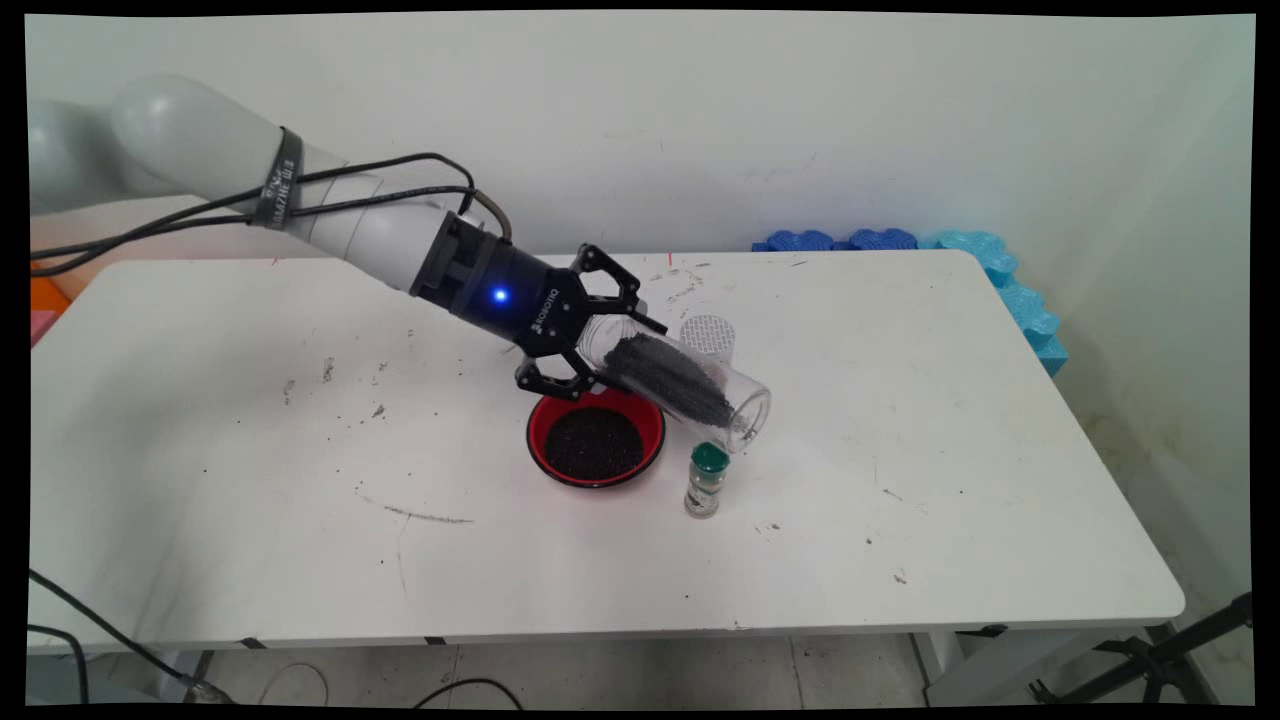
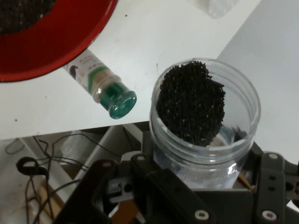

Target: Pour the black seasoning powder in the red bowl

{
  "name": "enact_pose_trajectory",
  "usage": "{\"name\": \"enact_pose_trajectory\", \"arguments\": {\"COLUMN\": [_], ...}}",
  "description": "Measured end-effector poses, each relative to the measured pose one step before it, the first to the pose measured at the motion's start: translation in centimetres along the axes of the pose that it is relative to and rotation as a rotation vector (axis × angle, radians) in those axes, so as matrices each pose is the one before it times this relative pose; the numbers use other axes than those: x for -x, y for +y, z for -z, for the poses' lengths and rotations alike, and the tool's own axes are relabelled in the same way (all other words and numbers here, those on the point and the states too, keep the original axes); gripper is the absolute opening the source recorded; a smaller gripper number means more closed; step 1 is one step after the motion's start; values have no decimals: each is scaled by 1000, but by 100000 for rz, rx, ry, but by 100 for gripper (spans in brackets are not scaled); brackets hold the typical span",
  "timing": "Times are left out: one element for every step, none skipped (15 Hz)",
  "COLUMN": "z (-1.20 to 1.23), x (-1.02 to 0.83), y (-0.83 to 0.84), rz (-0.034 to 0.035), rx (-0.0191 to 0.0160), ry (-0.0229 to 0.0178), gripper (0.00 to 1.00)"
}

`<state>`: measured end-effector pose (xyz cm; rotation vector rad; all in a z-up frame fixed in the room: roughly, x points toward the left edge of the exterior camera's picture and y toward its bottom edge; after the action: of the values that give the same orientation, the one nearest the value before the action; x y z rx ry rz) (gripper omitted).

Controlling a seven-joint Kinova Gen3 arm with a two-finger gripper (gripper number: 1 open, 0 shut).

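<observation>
The main view looked down at you from a fixed camera above the table's (image 1: 300,520) near side, facing across it toward the wall (image 1: 700,120) behind, far enough back to take in the whole tabletop. The hand view rode on the hand and looked along the gripper (image 2: 205,186), close on the clear jar (image 2: 205,135) of black granules with the linkage rising from its bottom edge. Both views shared the clear jar (image 1: 690,380), the red bowl (image 1: 596,440) (image 2: 56,46) and the green-capped bottle (image 1: 706,480) (image 2: 105,86).
</observation>
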<state>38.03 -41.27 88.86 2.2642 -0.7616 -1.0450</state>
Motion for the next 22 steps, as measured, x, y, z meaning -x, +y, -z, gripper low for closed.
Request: {"name": "enact_pose_trajectory", "arguments": {"z": [27,44,75,51,83,134,143,159,194,189,176,157,197,121,184,213,187,139,142,113,93,103], "x": [83,72,81,68,83,87,71,46,32,-10,-44,-60,-129,-113,-158,-249,-268,-250,-304,-304,-281,-306], "y": [206,187,258,171,231,282,297,268,304,342,276,184,291,211,287,349,370,292,366,390,290,313], "rz": [-3082,-2795,-3378,-1986,-2794,-3375,-3631,-3079,-3301,-3151,-2594,-1804,-3153,-2297,-3360,-4327,-4629,-4127,-5448,-5692,-4796,-5447], "rx": [-124,-144,-150,-60,-101,-105,-194,-116,-88,30,40,68,-59,-56,-81,-139,-130,-172,-259,-213,-209,-245], "ry": [-233,-205,-272,-208,-237,-217,-232,-55,76,241,399,380,557,356,522,779,796,645,760,710,626,673], "gripper": [0,0,0,0,0,0,0,0,0,0,0,0,0,0,0,0,0,0,0,0,0,0]}}
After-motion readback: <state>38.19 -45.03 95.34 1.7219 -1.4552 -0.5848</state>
